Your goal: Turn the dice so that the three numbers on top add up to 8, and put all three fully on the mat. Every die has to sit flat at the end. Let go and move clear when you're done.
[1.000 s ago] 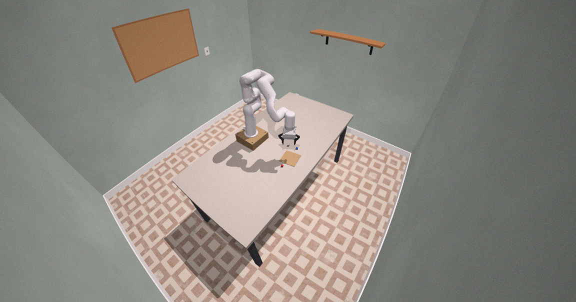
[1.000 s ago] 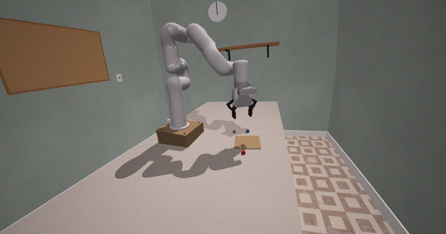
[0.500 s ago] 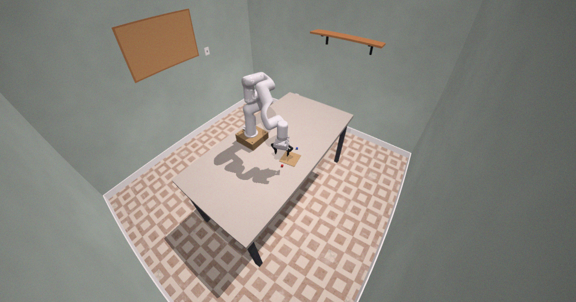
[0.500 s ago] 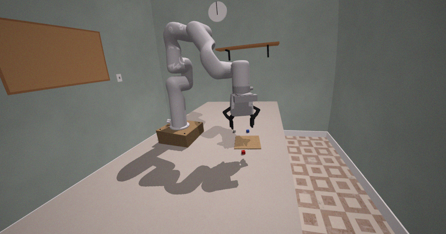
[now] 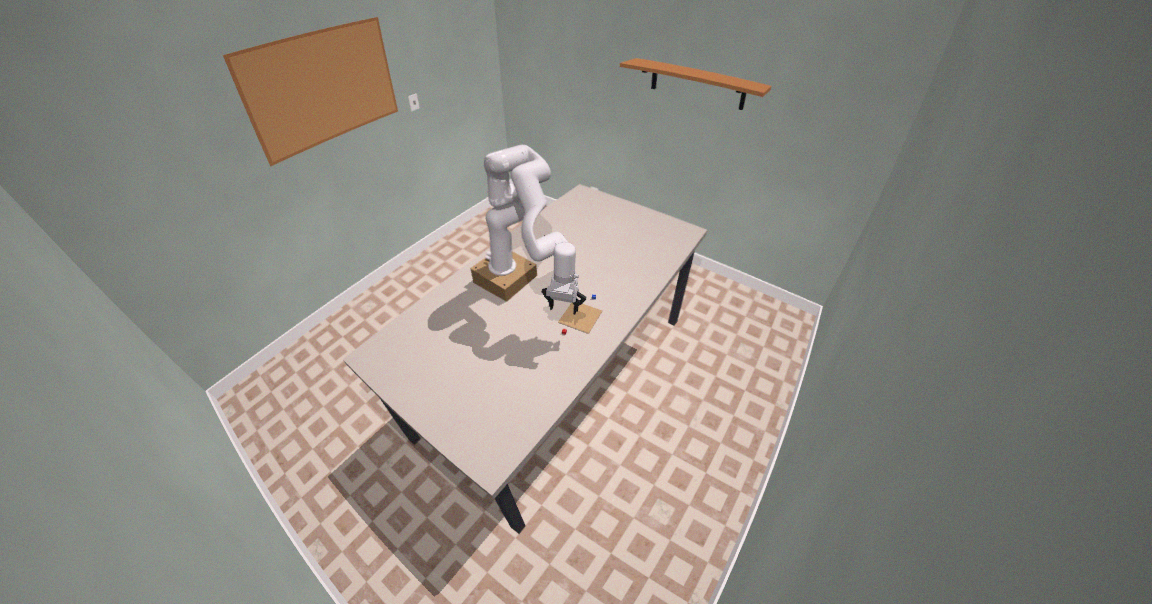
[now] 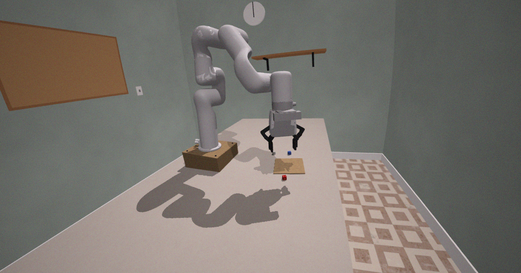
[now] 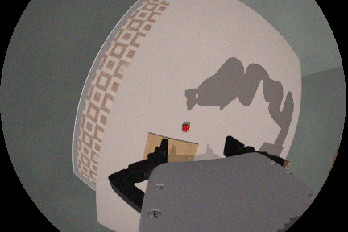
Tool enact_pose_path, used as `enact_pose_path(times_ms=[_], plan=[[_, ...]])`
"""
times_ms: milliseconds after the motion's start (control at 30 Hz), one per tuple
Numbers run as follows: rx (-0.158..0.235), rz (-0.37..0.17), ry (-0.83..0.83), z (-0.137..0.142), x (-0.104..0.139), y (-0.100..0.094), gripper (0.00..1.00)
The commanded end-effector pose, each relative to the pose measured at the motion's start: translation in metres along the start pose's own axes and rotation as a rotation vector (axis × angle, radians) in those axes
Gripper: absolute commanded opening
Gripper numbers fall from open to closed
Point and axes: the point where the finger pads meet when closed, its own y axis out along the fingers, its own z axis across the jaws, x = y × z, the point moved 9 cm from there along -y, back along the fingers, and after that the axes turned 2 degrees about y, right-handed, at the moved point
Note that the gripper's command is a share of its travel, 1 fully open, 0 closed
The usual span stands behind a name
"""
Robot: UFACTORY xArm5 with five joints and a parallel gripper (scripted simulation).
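Three dice lie off the mat (image 5: 590,321) (image 6: 296,166) (image 7: 186,148): the red die (image 5: 563,331) (image 6: 284,177) (image 7: 185,127) just beside one edge, the blue die (image 5: 593,296) (image 6: 289,152) and the pale die (image 6: 273,153) near the opposite side. The gripper (image 5: 563,307) (image 6: 282,149) (image 7: 197,147) hangs above the table (image 5: 451,407) (image 6: 182,242) (image 7: 161,76), its fingers spread wide and empty. Red shows four on top.

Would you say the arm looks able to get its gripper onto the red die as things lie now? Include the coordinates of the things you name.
Probably yes: the gripper (image 5: 563,308) (image 6: 282,149) (image 7: 197,147) is open, above the table, and nothing appears to cover or wall in the red die (image 5: 563,331) (image 6: 284,177) (image 7: 185,127).
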Motion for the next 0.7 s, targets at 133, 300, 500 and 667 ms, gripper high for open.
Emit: enact_pose_path(times_ms=[133,300,500,667], plan=[[-0.001,0.0,0.0,-0.001,0.002,0.05,1.0],[-0.001,0.0,0.0,-0.001,0.002,0.05,0.31],[-0.001,0.0,0.0,-0.001,0.002,0.05,0.31],[-0.001,0.0,0.0,-0.001,0.002,0.05,0.31]])
